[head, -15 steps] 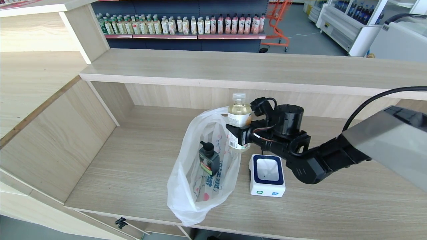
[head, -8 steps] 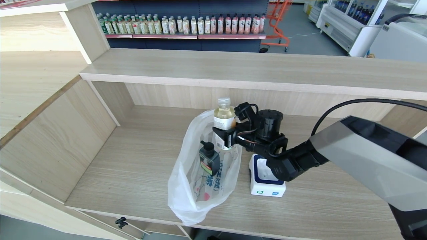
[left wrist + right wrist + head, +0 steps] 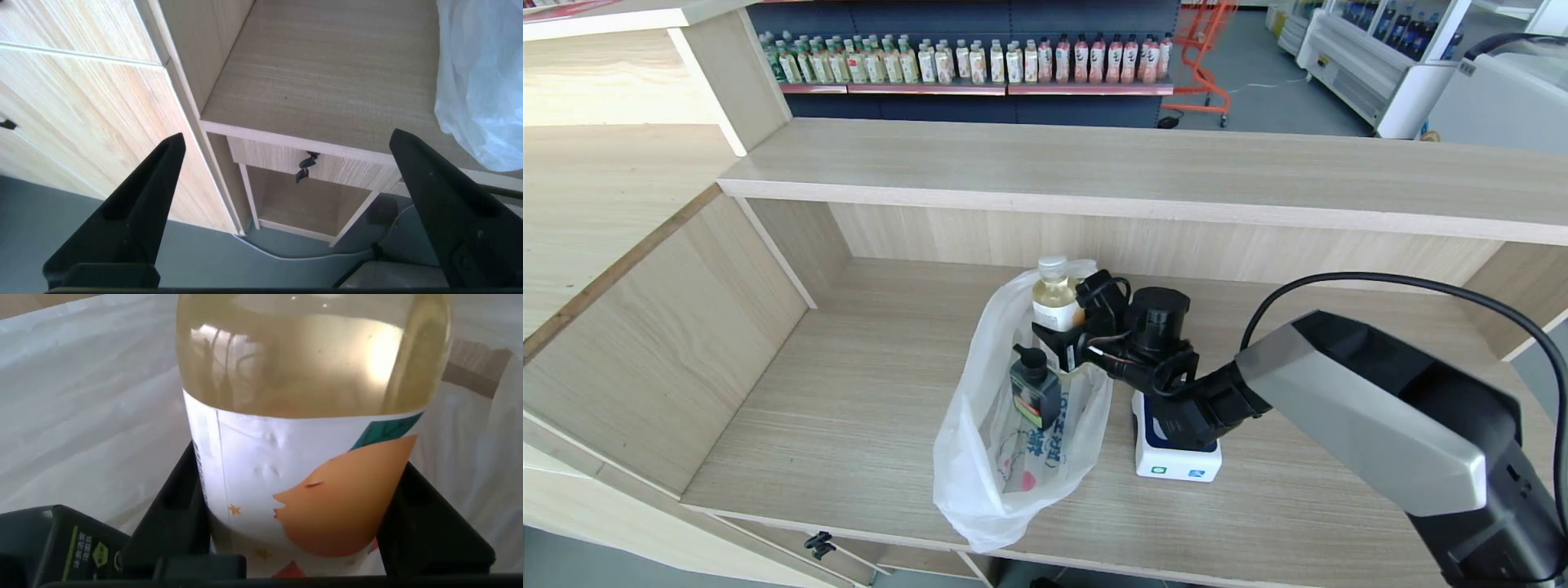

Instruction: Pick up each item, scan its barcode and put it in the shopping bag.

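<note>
Holds the drink bottle (image 3: 1054,300) upright in the right gripper (image 3: 1059,341), black fingers (image 3: 176,508) pressed against both sides of its label, pale yellow liquid above them. Reaches with the right arm from the robot's right, low across the white scanner (image 3: 1176,467), wrist bent toward the shopping bag (image 3: 968,465). Places the bottle at the far side of the bag's open mouth, cap and shoulder above the plastic rim, base hidden behind the gripper. Shows, just beside it inside the bag, a dark pump bottle (image 3: 1035,392) standing upright.

Hangs the left gripper (image 3: 286,216) out past the counter's front edge, jaws spread wide with nothing between them, above a drawer front with a small black key (image 3: 306,166) and grey floor.

Rests bag and scanner side by side, near each other, on a pale wood-grain counter (image 3: 849,408) set in a recess, with a higher ledge (image 3: 1094,163) running along the back and a wood panel closing the left side. Beyond the ledge, looks onto a shop aisle: a shelf of drink bottles (image 3: 972,61) in a row, an orange metal frame (image 3: 1205,57), and white chiller cabinets (image 3: 1372,73) at the far right.
</note>
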You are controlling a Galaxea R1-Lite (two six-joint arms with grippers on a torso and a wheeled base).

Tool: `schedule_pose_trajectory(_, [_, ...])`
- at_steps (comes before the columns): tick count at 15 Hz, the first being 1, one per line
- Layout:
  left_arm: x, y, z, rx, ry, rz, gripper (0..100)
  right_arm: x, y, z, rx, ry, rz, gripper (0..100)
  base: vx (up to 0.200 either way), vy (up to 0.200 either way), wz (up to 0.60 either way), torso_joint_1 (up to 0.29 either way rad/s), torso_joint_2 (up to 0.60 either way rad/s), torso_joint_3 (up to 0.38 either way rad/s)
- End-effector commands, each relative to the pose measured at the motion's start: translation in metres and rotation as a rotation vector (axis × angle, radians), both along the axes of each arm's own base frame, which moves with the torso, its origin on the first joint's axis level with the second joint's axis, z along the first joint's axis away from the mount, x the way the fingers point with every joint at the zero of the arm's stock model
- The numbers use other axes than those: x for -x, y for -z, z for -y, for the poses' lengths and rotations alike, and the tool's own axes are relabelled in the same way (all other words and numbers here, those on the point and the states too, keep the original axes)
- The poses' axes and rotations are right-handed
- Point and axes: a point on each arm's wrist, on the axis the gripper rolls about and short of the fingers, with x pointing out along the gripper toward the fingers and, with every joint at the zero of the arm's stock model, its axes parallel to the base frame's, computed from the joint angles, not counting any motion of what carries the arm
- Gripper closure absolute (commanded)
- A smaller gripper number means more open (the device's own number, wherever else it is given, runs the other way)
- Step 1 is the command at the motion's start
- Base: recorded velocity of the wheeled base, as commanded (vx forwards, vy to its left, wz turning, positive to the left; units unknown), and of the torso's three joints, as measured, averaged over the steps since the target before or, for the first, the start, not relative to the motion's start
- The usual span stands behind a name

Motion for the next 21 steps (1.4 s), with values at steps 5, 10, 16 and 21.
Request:
schedule_pose_trajectory(5, [0.0,0.0,0.0,0.0,0.0,-0.002,0,-0.006,0.008,-0.003,-0.014,0.0,0.04,100,0.0,0.0,0.0,0.0,0.0,0.0])
schedule_pose_trajectory(10, [0.0,0.0,0.0,0.0,0.0,-0.002,0,0.017,-0.045,0.013,-0.102,-0.004,-0.014,0,0.0,0.0,0.0,0.0,0.0,0.0])
schedule_pose_trajectory(16, [0.0,0.0,0.0,0.0,0.0,-0.002,0,0.101,-0.115,0.07,-0.273,-0.014,-0.2,0,0.0,0.0,0.0,0.0,0.0,0.0])
schedule_pose_trajectory(21, [0.0,0.0,0.0,0.0,0.0,-0.002,0,0.22,-0.165,0.174,-0.219,0.105,-0.279,0,0.0,0.0,0.0,0.0,0.0,0.0])
